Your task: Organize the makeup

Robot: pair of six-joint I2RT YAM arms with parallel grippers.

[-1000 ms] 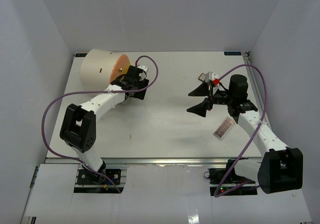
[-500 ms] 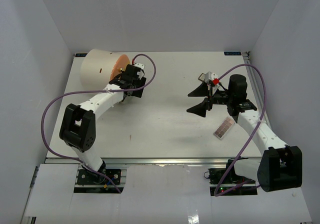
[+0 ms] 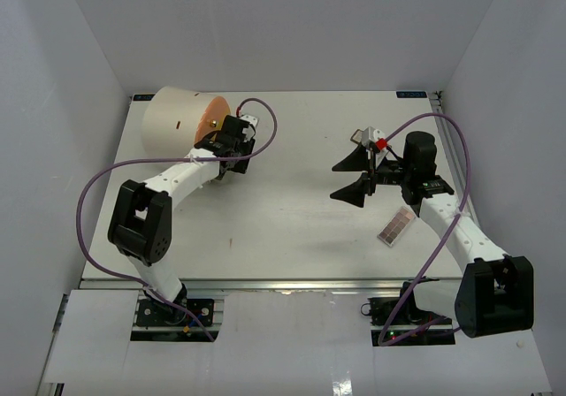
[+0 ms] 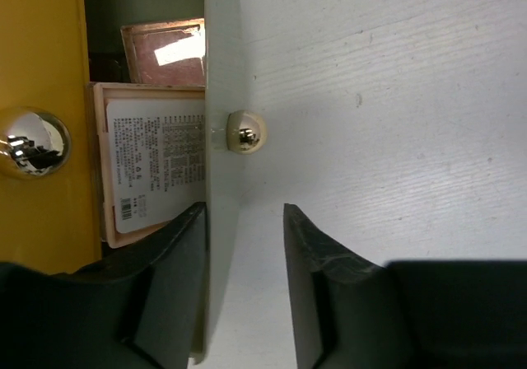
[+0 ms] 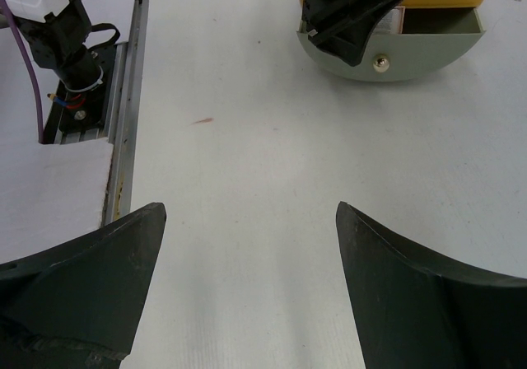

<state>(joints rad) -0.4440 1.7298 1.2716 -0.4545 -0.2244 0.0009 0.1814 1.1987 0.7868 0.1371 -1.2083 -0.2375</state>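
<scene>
So my left tool (image 4: 243, 212) is part-way spread and straddling the top edge of the drawer front (image 4: 221, 72): one finger sits inside the drawer right against the panel, the other is outside with a sliver of gap showing, so it's not actually pinching anything. Just past the fingertips there's the little shiny knob (image 4: 245, 132) sticking out of that panel. Inside the drawer, a labelled palette (image 4: 152, 167) lies with its printed back up, and a brown palette (image 4: 165, 52) sits beyond it, deeper in. Next to the drawer is the yellow face (image 4: 41, 56) with a second knob (image 4: 29, 142) on it, all part of the big cream cylinder (image 3: 172, 122) lying on its side at the far left of the desk (image 3: 283, 219). My right tool (image 5: 249, 212) is way over on the other side, spread wide with nothing between the fingers, hanging over bare desk. A loose palette (image 3: 396, 226) lies on the desk near that arm's forearm, toward the right edge, and a small square compact is just beyond the right tool's far finger.
</scene>
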